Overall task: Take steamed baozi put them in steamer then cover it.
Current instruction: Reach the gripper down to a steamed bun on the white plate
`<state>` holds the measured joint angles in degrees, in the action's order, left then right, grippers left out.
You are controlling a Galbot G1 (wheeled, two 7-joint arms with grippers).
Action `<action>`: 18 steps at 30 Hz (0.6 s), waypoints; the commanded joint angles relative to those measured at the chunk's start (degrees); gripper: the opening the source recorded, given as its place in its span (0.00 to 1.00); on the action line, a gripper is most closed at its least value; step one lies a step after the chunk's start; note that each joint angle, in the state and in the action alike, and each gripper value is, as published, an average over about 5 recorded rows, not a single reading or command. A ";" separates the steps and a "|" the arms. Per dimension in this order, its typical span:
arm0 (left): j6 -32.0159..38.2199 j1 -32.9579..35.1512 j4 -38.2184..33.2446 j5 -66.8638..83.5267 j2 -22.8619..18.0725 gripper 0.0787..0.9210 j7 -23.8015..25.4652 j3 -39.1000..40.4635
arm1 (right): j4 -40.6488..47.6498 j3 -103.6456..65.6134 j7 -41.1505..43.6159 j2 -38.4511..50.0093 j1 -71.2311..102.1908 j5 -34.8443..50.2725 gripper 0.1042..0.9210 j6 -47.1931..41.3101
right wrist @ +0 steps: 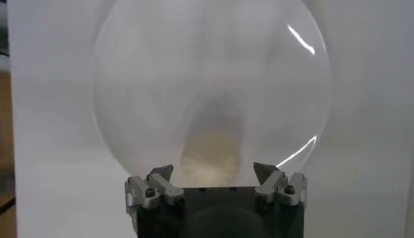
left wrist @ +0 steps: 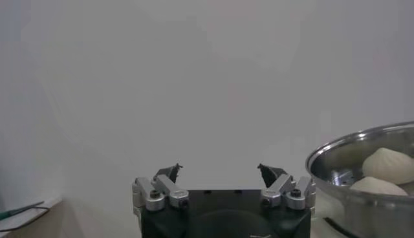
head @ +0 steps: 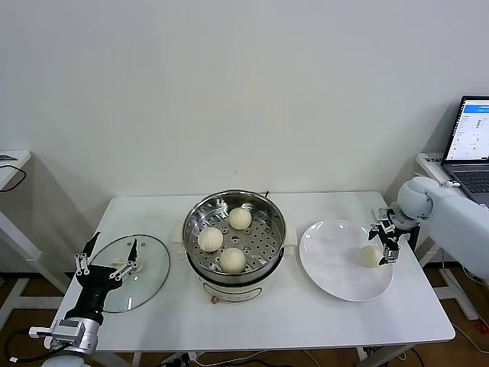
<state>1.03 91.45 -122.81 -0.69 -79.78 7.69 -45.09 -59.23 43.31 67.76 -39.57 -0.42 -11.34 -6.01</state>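
White table (head: 306, 321) against a plain wall: at frame centre the steamer (head: 269, 210) holds three baozi (head: 210, 239). A fourth bun (head: 370, 256) lies on the plate (head: 332, 256) at right, between the right gripper's (head: 385, 241) spread fingers. At lower left, the left gripper (head: 106, 259) hangs open over the glass lid (head: 153, 264).

Plain white room, one white table in front of me.

I see a bare white wall (head: 244, 92) across the upper frame and the white table (head: 260, 321) below it. At the right edge an open laptop (head: 472, 145) sits on a side desk; another white desk (head: 11, 164) shows at the left edge.
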 commanded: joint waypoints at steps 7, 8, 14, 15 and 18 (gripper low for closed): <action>0.08 0.01 0.11 -0.17 -0.12 0.88 -0.01 0.24 | 3.02 -4.08 -1.48 -2.11 3.89 -2.69 0.88 0.31; 0.07 0.01 0.12 -0.17 -0.12 0.88 -0.02 0.23 | 3.18 -4.19 -1.48 -2.28 3.96 -2.86 0.88 0.35; 0.08 0.02 0.30 -0.17 -0.11 0.88 -0.04 0.12 | 3.61 -4.49 -1.23 -2.78 4.22 -4.03 0.88 0.60; 0.08 0.00 0.30 -0.18 -0.12 0.88 -0.05 0.13 | 3.67 -4.53 -1.15 -2.84 4.25 -4.22 0.88 0.61; 0.10 -0.08 0.34 -0.20 -0.13 0.88 -0.07 0.25 | 3.79 -4.65 -1.01 -2.98 4.35 -4.60 0.88 0.60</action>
<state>1.11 91.39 -122.54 -0.87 -79.94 7.64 -44.89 -56.02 39.58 66.84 -42.20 3.27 -14.90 -5.52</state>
